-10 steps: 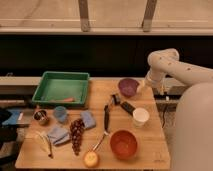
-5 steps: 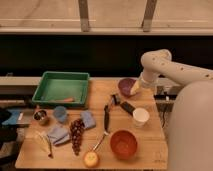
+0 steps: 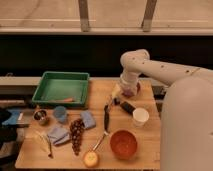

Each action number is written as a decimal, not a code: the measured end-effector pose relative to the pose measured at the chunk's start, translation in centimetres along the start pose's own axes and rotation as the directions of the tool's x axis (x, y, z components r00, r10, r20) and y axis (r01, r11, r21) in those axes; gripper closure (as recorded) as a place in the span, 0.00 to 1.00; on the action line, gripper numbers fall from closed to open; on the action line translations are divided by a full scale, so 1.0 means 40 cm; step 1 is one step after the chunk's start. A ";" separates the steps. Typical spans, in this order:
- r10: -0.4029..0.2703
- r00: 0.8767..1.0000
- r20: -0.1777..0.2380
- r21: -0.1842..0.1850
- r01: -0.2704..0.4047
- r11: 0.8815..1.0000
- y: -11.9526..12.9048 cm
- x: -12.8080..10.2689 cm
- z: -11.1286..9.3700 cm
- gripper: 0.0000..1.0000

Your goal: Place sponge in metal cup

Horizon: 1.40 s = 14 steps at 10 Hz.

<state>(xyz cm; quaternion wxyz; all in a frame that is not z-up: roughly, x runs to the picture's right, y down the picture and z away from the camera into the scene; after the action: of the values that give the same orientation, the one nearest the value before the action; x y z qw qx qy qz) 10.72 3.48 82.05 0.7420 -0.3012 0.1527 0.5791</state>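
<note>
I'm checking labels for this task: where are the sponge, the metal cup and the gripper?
sponge [image 3: 88, 119]: camera view, middle of its blue top.
metal cup [image 3: 40, 116]: camera view, on its rim.
gripper [image 3: 116, 95]: camera view, its tip, over the purple bowl [image 3: 131, 92].

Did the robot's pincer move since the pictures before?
Yes. The pincer has swung left: it was right of the purple bowl and now hangs over the bowl, nearer the green tray.

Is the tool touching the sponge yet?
Apart. The camera view shows the tool over the purple bowl at the far side of the table, with bare wood between it and the sponge.
</note>
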 end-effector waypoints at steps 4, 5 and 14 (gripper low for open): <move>-0.242 0.970 -0.033 -0.075 0.239 0.968 0.209 0.010 0.016 0.20; -0.313 0.949 -0.036 -0.084 0.309 0.947 0.258 0.030 0.014 0.20; -0.442 0.896 -0.054 -0.117 0.434 0.893 0.382 0.002 0.085 0.20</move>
<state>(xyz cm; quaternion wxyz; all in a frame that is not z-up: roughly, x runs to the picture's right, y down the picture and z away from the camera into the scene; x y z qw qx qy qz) -4.20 7.93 80.49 0.8303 -0.3882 0.0806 0.3917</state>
